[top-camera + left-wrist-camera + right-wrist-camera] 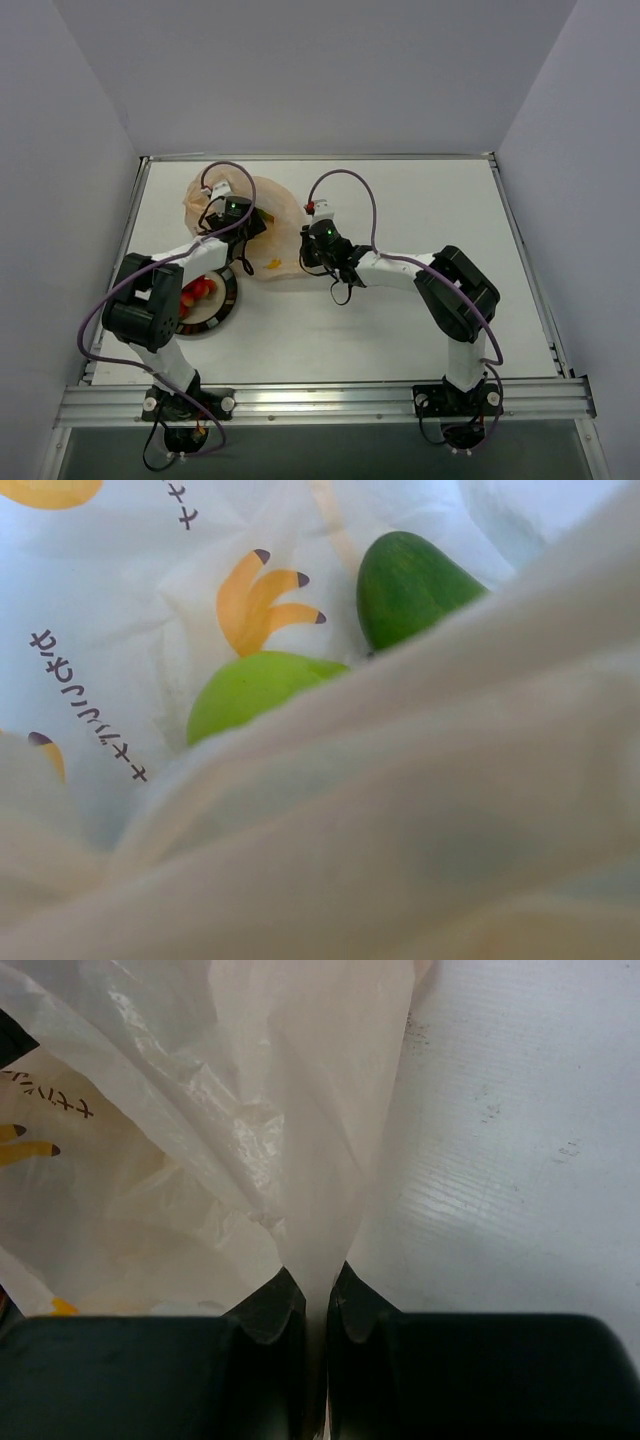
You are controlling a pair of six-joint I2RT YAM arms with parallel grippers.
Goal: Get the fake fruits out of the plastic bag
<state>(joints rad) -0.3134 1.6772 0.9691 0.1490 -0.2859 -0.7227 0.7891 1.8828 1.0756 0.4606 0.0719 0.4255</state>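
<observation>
- The plastic bag (278, 212), a pale peach film with yellow banana prints, is lying toward the far left corner of the table (400, 330), a little in from the far edge.
- The right gripper (318, 1285) is pinching a fold of the bag's right-hand side, its jaws shut tight on the film. It is probably anchoring the bag and stretching the mouth, so the other arm can reach in.
- The left gripper (240, 220) is hanging over the bag's left half and pointing down into it. Its fingers are not showing in any view, so I cannot tell how far apart they are or whether they are touching anything.
- Its wrist camera is looking inside the bag. A yellow-green pear (255, 685) and the dark green end of a mango-like fruit (405, 585) are lying close together, half hidden behind a raised ridge of film.
- A round black-rimmed plate (228, 300) is sitting near the left edge of the table, just nearer than the bag, with small red pieces (198, 290) on it. It looks like the spot for unloaded fruit.
- The ridge of film is crowding the way to both fruits, so snagging looks likely to me.
- The right half of the table and its near edge are offering free room for moving.
</observation>
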